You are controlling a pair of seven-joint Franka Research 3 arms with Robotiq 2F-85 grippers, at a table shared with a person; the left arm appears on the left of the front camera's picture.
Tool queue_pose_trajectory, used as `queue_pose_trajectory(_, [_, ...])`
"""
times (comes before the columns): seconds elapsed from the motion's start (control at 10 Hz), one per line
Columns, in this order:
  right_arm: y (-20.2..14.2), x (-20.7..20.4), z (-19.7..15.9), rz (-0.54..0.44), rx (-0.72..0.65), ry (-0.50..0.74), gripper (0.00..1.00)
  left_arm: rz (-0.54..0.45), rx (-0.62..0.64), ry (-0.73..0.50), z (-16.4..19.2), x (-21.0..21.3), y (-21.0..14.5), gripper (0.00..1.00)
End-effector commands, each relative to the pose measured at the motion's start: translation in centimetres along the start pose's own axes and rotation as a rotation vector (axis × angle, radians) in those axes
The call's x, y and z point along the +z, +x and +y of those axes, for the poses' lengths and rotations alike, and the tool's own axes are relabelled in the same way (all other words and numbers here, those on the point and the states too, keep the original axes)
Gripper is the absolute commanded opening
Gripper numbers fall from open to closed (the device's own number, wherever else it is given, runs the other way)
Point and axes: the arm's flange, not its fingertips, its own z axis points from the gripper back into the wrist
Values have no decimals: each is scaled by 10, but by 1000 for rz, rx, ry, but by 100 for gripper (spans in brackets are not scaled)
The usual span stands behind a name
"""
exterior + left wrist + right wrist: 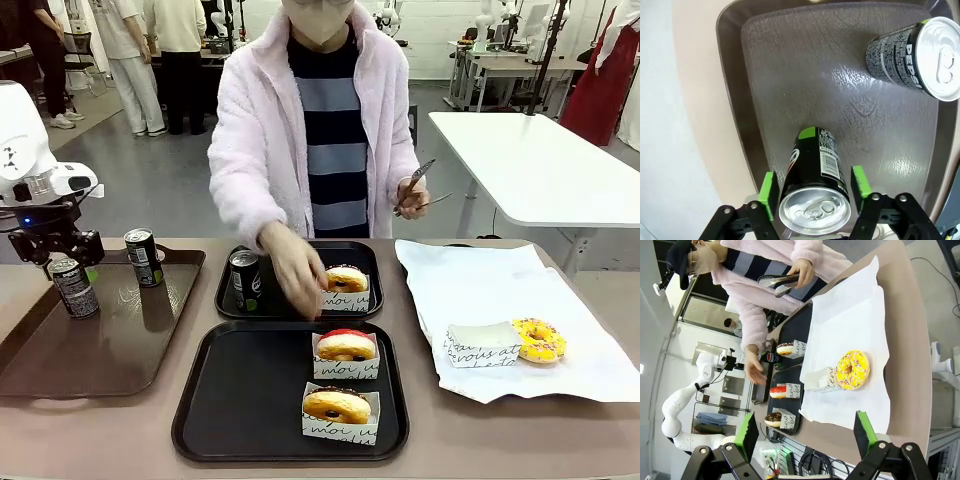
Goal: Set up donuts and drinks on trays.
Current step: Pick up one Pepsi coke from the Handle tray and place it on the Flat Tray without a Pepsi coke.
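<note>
The brown tray (840,100) is pebbled glossy plastic, the can (815,167) shiny metal on top.

The right gripper (805,432) is hovering over the table with its green pads (747,432) standing wide apart and nothing between them. Ahead of it, a yellow sprinkled donut (852,370) is lying beside its empty white sleeve on a white paper sheet (850,315). Beyond, a person in a fuzzy pink jacket is gripping tongs (779,282) in one hand (802,267) and holding the other hand (755,371) near a dark can (771,357) on two black trays (799,325), which are also carrying a sleeved donut (786,347), a red-topped donut (778,390) and a chocolate donut (773,417).
</note>
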Motion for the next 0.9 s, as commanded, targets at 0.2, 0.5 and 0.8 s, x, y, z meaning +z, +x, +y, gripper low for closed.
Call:
queue_pose_trajectory(0.2, [2, 1, -1, -17, 17, 21, 100, 46, 6, 24, 2, 6, -1, 0])
queue_pose_trajectory(0.5, [2, 1, -1, -17, 17, 21, 100, 37, -7, -5, 0, 16, -2, 4])
queue_pose_trajectory(0.8, [2, 1, -1, -17, 17, 21, 100, -13, -121, -17, -14, 98, -51, 0])
